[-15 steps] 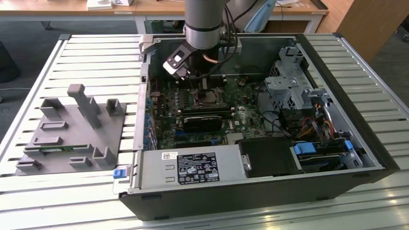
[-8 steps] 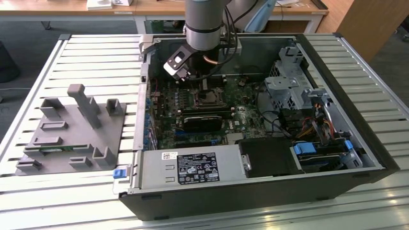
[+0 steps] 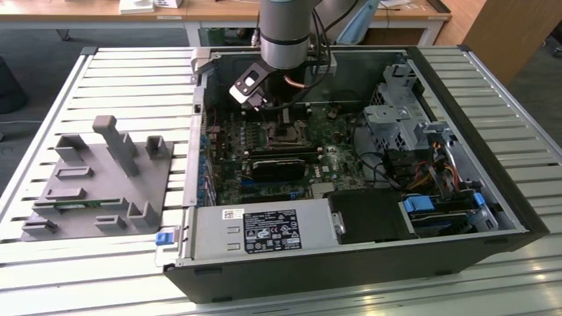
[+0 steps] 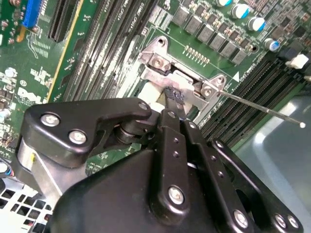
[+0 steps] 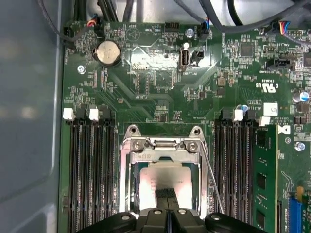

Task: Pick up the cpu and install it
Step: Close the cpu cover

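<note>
A robotics lab or test workshop: a slatted metal worktop [image 3: 52, 79] carries an opened computer case [image 3: 351, 276] and a grey moulded parts fixture [image 3: 88, 184], a robot arm [image 3: 285, 33] reaches in, and wooden desks [image 3: 220, 10] stand at the far side.

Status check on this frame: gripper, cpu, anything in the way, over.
Gripper low over socket, fingers shut. Cpu lying in socket, fingertips at its top. Nothing in the way.
</note>
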Tool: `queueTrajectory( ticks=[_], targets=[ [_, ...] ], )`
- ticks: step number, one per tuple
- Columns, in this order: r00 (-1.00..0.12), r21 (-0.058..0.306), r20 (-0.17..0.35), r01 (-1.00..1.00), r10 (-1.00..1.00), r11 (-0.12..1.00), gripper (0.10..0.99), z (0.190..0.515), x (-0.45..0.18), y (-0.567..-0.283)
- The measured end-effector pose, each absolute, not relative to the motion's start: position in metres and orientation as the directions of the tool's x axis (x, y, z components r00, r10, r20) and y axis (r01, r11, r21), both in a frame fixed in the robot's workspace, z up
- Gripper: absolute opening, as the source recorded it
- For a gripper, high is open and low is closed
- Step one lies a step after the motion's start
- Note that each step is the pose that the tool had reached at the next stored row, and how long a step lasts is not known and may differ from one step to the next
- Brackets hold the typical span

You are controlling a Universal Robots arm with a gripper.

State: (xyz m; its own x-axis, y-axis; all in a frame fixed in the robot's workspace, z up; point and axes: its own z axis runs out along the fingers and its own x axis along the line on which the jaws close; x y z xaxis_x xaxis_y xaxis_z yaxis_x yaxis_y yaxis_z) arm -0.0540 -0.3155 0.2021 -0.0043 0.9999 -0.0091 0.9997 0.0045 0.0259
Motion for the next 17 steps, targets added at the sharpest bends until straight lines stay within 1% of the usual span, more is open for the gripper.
queueTrajectory(
  ticks=[4,17],
  targets=[
    [-0.004,0.026,-0.008,1.0,1.0,0.005,0.106,0.2069,-0.0541,-0.3155],
    [-0.006,0.026,-0.008,1.0,1.0,0.006,0.106,0.2038,-0.062,-0.3155]
  ],
)
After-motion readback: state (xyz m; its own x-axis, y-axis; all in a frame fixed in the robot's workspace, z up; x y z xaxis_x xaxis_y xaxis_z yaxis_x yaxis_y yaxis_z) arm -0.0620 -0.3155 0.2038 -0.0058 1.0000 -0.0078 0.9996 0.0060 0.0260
